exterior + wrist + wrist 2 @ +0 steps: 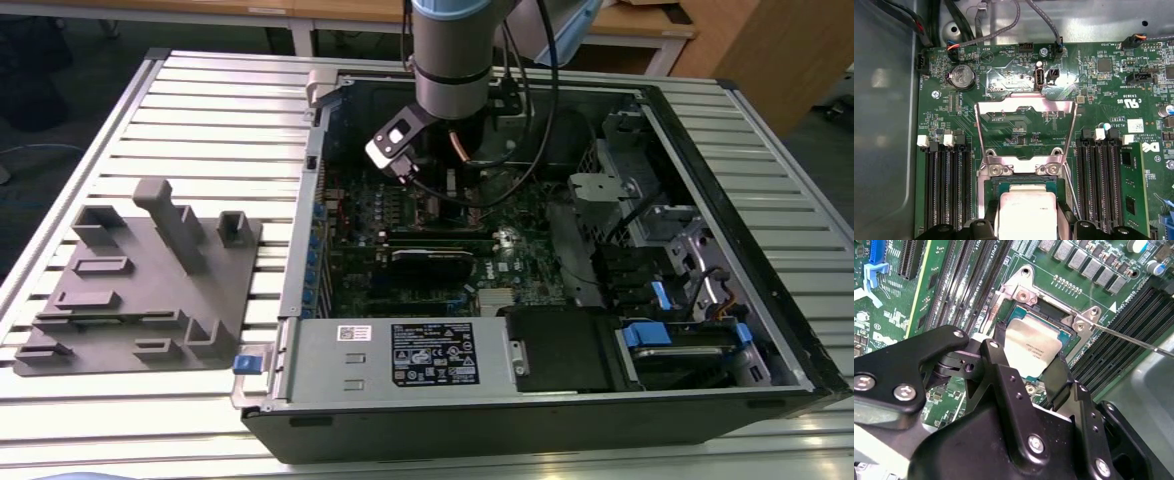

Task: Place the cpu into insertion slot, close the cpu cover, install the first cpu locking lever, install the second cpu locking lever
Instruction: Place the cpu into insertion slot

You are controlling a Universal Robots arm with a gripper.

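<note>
Gripper (1030,354) clamped on cpu (1036,345), seemingly just above slot (1021,183); cover (1026,102) open, levers (1134,340) undone.

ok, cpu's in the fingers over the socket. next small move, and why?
Probably lower the cpu straight down into the insertion slot. In both wrist views the gripper holds it by two opposite edges above the slot, seemingly not yet seated, and the cpu cover lies flipped back, leaving the slot open. Go slowly: its alignment is hard to judge.

Bright, even light, sharp focus, and white glare washing out the cpu (1026,217).
</note>
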